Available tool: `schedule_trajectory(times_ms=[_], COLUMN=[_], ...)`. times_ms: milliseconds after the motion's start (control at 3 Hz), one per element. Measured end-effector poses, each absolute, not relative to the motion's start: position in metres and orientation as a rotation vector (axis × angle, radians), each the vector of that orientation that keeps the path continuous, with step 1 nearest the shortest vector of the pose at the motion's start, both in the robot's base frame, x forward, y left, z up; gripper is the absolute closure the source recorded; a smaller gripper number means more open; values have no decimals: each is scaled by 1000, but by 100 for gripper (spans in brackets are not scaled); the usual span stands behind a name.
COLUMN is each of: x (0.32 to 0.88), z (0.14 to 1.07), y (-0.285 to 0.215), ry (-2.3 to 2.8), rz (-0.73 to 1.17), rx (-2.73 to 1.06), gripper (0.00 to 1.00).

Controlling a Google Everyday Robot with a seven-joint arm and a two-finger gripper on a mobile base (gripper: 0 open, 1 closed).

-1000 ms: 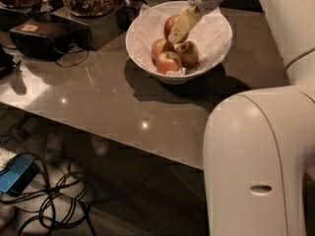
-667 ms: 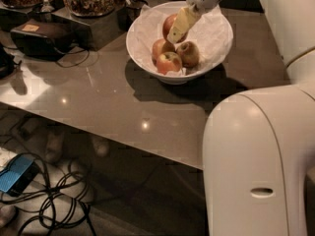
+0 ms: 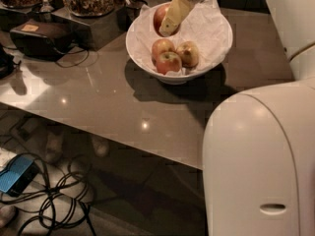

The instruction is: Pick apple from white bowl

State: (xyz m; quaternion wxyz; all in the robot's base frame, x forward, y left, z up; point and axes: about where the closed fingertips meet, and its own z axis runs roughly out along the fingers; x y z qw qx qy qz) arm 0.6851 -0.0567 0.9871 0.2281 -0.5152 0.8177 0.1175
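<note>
**Apple raised, upper centre of frame**
The gripper [image 3: 170, 26], clenched on the apple [image 3: 159, 14], has moved up-left; the apple hangs clear of three others in the white bowl [image 3: 140, 58]. Pick judged nearly complete.

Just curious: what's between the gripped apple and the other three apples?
Only crumpled paper lining the white bowl, per camera view; gripper holds apple at bowl's far side.
</note>
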Motion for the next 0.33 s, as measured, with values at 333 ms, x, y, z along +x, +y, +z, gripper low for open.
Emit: schedule_trajectory(times_ms=[333], x=[665], z=[1012], y=[-43], ry=[2178], rz=[337], rx=[-1481], gripper=[100])
